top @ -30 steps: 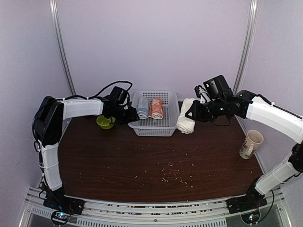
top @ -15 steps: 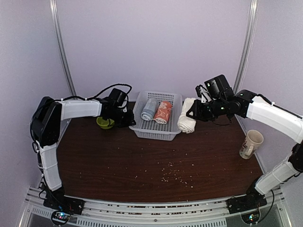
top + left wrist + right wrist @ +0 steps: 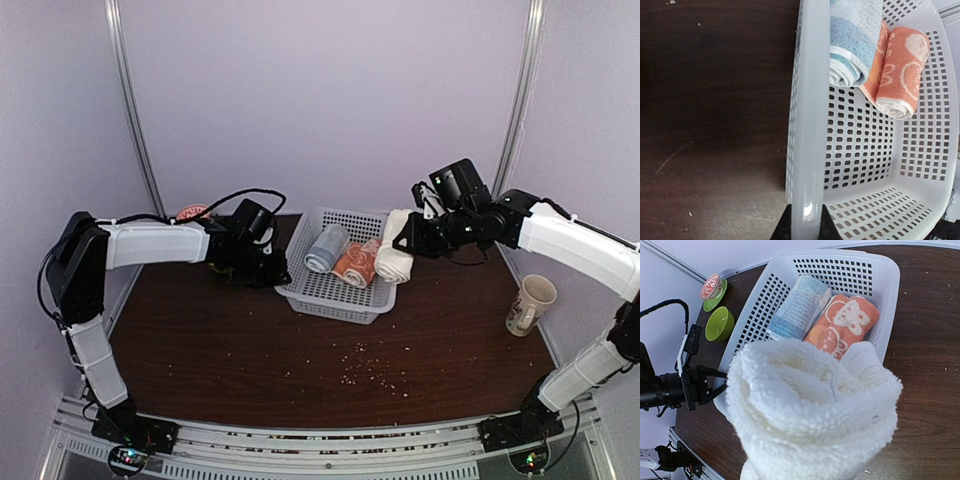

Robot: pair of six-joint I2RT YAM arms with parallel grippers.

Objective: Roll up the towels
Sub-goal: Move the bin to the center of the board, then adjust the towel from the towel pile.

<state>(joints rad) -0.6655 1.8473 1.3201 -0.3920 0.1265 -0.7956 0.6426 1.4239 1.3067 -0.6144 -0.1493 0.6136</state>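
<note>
The cream-white towel [image 3: 393, 260] hangs as a loose roll from my right gripper [image 3: 408, 242], which is shut on it just right of the white perforated basket [image 3: 335, 310]. In the right wrist view this towel [image 3: 815, 410] fills the foreground and hides the fingers. The salmon-orange towel [image 3: 355, 266] with white animal prints lies rolled in the basket beside a grey-blue rolled towel [image 3: 325, 248]. My left gripper [image 3: 805, 226] is shut on the basket's left rim [image 3: 805, 100], one finger on each side. Both rolls, the salmon-orange towel [image 3: 900, 70] and the grey-blue one [image 3: 855, 40], lie at the basket's far end.
A green bowl [image 3: 720, 322] and a small red-and-white bowl on a green plate sit left of the basket, behind my left arm. A cream mug [image 3: 528, 303] stands at the right edge. Crumbs [image 3: 365, 365] are scattered over the dark wooden table's middle.
My left gripper has shut on the basket's rim and dragged the basket nearer and rightwards, turning it; the two rolls shifted inside. The right arm has held still with the cream-white towel.
</note>
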